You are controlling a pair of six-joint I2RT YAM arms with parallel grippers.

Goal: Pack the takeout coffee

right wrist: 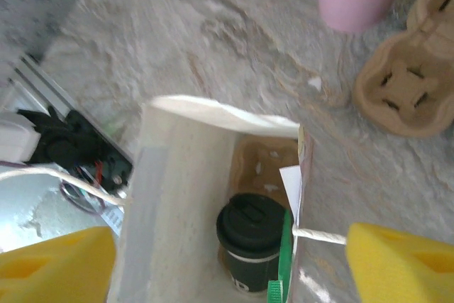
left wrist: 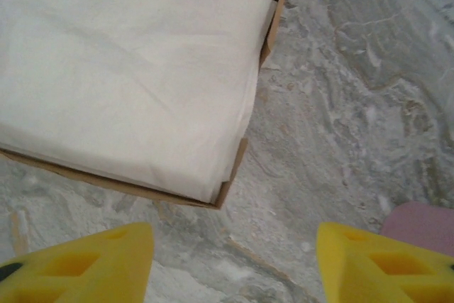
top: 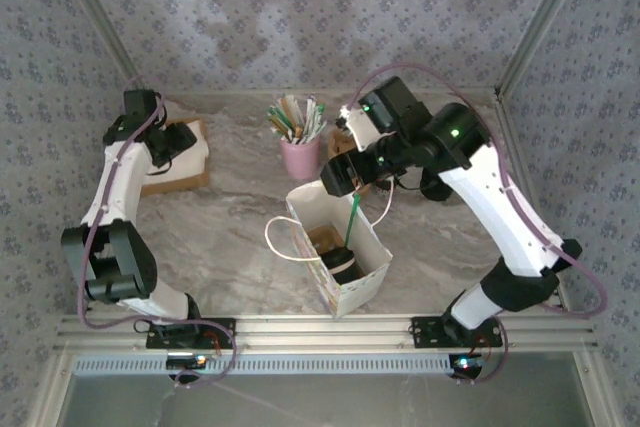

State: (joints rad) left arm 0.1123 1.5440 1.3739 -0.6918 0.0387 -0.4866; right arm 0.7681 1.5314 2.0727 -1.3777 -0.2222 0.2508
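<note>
Takeout coffee (right wrist: 252, 225): lid black. Bag (right wrist: 177, 196) white. Holder (top: 300, 158) pink. Carrier (right wrist: 408, 79) brown. Napkins (left wrist: 120, 69) white. Table (top: 230, 217) grey, marble-veined. Walls (top: 300, 17) lilac, floral print.

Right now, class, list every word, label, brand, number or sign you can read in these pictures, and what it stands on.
No text here can be read.
White paper bag: small coloured print on its outer side, too small to read.
Takeout coffee inside the bag: a dark mark low on the cup, too blurred to read.
Packets in the pink holder: any print is too small to read.
</note>
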